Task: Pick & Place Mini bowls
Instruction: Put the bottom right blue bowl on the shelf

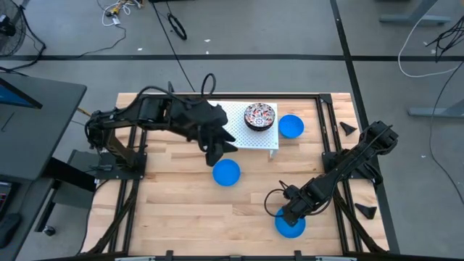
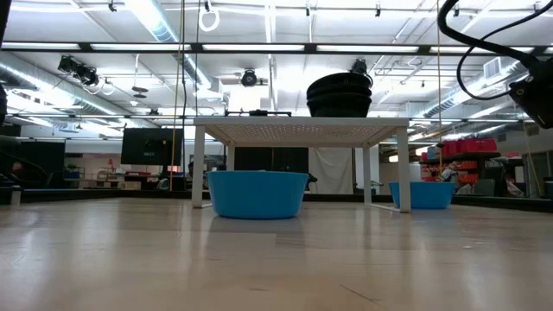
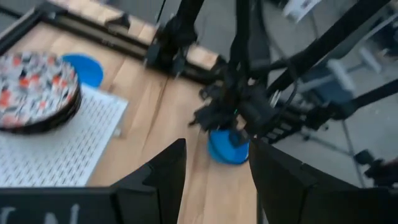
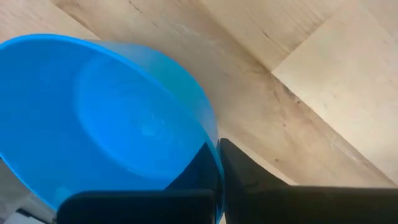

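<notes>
The right gripper [image 1: 291,216] has its jaws closed on the thin rim of a blue bowl [image 4: 106,118] on the worktop [image 1: 174,203], one inside, one outside; the bowl looks light, stiff and slippery, so the rim is the best hold.

Blue bowls [image 1: 227,172] apart — patterned stack [image 1: 260,116] racked

White perforated rack [image 1: 250,135] on wooden table [image 1: 174,196], cables [image 1: 119,9] on grey floor beyond
</notes>
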Tool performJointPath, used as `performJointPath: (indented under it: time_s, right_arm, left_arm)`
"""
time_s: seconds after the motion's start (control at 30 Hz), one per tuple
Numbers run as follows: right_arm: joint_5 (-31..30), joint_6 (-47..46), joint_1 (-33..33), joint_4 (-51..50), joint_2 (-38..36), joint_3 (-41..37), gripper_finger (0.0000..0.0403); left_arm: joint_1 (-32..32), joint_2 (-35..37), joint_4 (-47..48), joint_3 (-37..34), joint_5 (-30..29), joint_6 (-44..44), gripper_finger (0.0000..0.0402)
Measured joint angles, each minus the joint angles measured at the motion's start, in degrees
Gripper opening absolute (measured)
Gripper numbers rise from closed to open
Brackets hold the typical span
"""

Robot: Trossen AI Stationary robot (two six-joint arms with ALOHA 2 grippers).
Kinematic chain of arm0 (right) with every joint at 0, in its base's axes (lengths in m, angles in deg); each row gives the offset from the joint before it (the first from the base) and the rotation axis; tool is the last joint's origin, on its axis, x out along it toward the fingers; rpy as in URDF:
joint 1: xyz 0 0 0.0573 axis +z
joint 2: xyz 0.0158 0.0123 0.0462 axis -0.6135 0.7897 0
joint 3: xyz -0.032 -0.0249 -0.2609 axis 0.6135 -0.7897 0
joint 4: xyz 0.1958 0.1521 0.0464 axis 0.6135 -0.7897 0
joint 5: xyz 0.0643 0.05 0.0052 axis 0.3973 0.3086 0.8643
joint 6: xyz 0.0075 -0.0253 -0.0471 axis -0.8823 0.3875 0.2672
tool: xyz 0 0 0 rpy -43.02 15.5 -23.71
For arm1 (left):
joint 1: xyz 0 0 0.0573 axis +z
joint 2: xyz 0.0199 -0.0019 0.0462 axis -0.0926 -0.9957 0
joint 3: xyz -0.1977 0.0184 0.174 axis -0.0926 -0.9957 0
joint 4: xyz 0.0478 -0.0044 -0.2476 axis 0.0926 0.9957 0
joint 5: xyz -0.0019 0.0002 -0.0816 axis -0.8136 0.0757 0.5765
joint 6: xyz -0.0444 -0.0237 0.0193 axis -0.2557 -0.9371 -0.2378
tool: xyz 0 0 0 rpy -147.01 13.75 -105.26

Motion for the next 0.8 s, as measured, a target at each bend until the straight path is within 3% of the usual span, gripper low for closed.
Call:
performJointPath:
  time_s: [0.33, 0.8]
  right_arm:
    - [-0.04, -0.90, 0.00, -0.02, -0.02, 0.00, 0.0000]
    - [-0.17, -0.46, -0.11, -0.28, -0.02, 0.00, 0.0000]
  left_arm:
    - [0.00, 0.00, -8.62, -0.02, 0.00, -0.02, 0.0179]
    - [0.00, 0.00, -9.15, -0.02, 0.00, -0.02, 0.0179]
